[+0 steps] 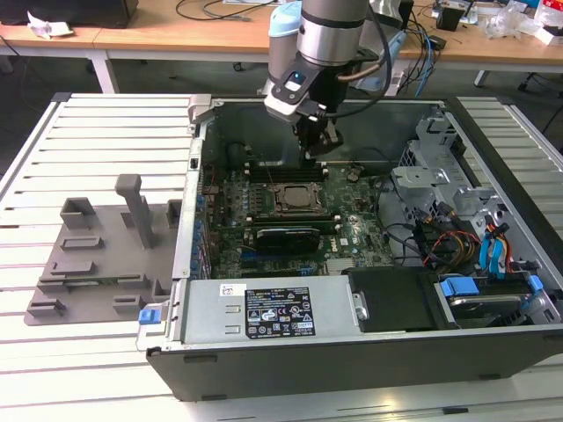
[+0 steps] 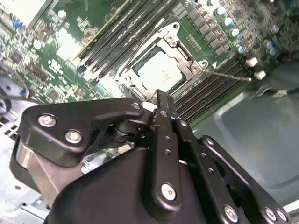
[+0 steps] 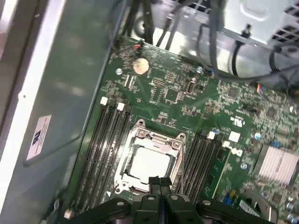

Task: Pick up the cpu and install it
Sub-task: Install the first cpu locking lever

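The cpu (image 1: 296, 197) lies flat inside the dark socket frame (image 1: 275, 207) on the green motherboard (image 1: 352, 233), in the open computer case. Both wrist views show its pale silvery top (image 2: 161, 70) (image 3: 148, 163) within the metal frame (image 2: 180, 44) (image 3: 156, 136). My gripper (image 1: 318, 145) hangs above the board, a little behind the socket and apart from the chip. Its black fingers (image 2: 163, 106) (image 3: 160, 183) are pressed together with nothing between them.
Black memory slots (image 3: 108, 140) flank the socket on both sides. A metal drive cage (image 1: 435, 167) and coloured cables (image 1: 457, 242) fill the case's right side in the exterior view. A grey plastic tray (image 1: 92, 259) with upright posts sits left of the case on the slatted table.
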